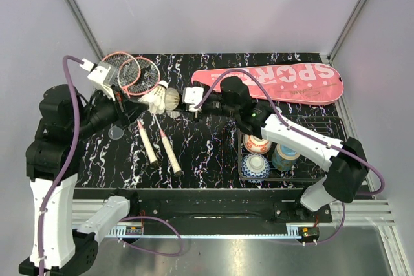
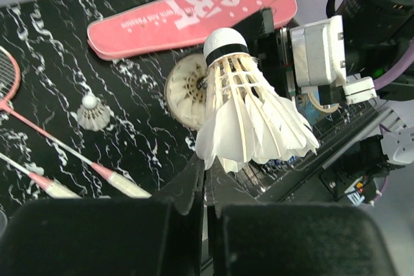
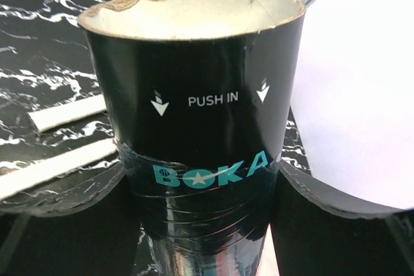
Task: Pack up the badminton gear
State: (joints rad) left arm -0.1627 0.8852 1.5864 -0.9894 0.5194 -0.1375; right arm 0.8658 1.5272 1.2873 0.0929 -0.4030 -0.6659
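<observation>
Over the table (image 1: 213, 153), the left gripper (image 2: 206, 182) pinches a shuttlecock (image 2: 246, 114) by its skirt, just beside the black tube (image 3: 194, 95) clamped in the right gripper (image 3: 200, 192). Loading looks next, and the cork needs aligning with the mouth.

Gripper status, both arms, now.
Left gripper: closed, holding a shuttlecock by its feathers.
Right gripper: closed around the black tube.

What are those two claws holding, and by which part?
The left gripper pinches a shuttlecock by its feather tips; the right gripper clasps the black tube around its side, well below the open end.
</observation>
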